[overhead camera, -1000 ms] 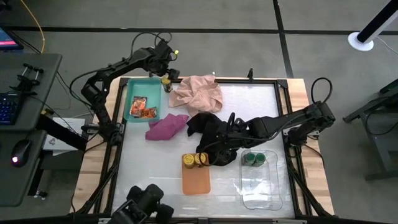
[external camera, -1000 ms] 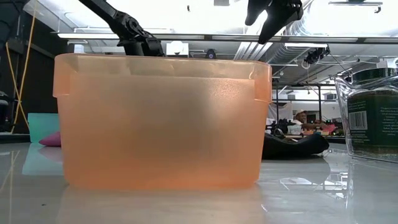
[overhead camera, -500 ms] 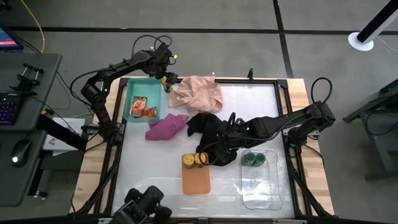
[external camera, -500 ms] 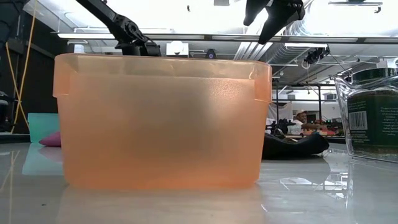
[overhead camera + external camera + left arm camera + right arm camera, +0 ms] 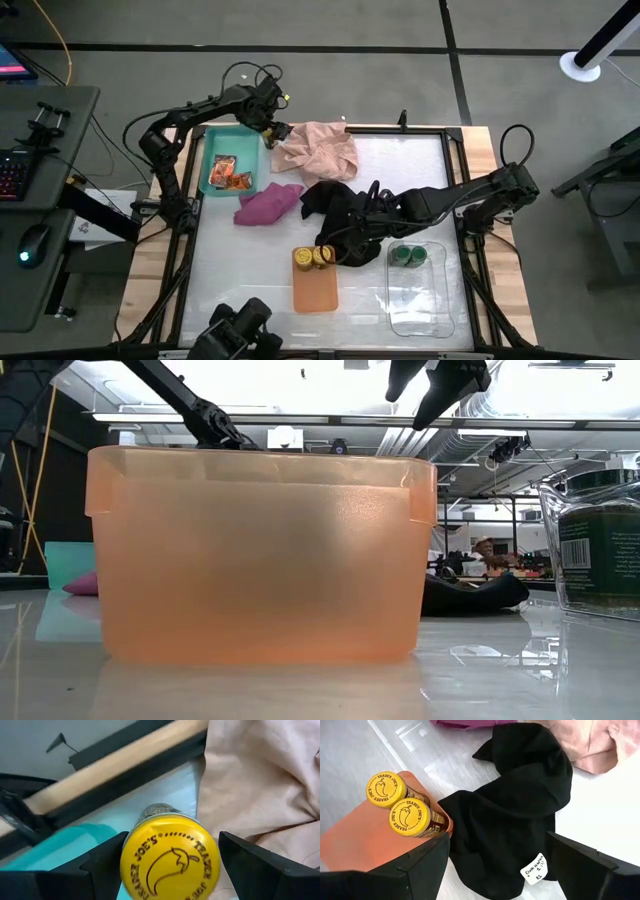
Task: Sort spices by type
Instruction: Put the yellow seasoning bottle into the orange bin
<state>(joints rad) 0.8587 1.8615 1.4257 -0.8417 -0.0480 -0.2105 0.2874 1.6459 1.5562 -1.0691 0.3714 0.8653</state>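
My left gripper (image 5: 268, 127) is at the table's far edge, between the teal tray (image 5: 213, 140) and the pink cloth (image 5: 318, 148), part open around a yellow-lidded jar (image 5: 170, 859). My right gripper (image 5: 345, 243) hangs open above the black cloth (image 5: 515, 805), touching nothing. Just beside it, two yellow-lidded jars (image 5: 400, 805) stand in the far end of the orange tray (image 5: 315, 290). Two green-lidded jars (image 5: 407, 256) stand in the clear tray (image 5: 425, 305). Orange-red packets (image 5: 228, 175) lie in the teal tray. My left gripper has the yellow-lidded jar between its two fingers, one finger (image 5: 107, 867) on each side of the lid's rim (image 5: 131, 851). The fingers come from above, pointing down. The jar stands upright below them; whether its base is on the table I cannot tell.
A magenta cloth (image 5: 268, 203) lies between the teal tray and the black cloth. The table's raised black frame (image 5: 300, 127) runs right behind my left gripper. Bare white tabletop (image 5: 410, 160) lies toward the far right corner. In the low view the orange tray (image 5: 260, 560) fills the foreground.
My left arm has drawn its elbow in toward the table, and its gripper, still part open, has moved down a little. My right arm has kept still.
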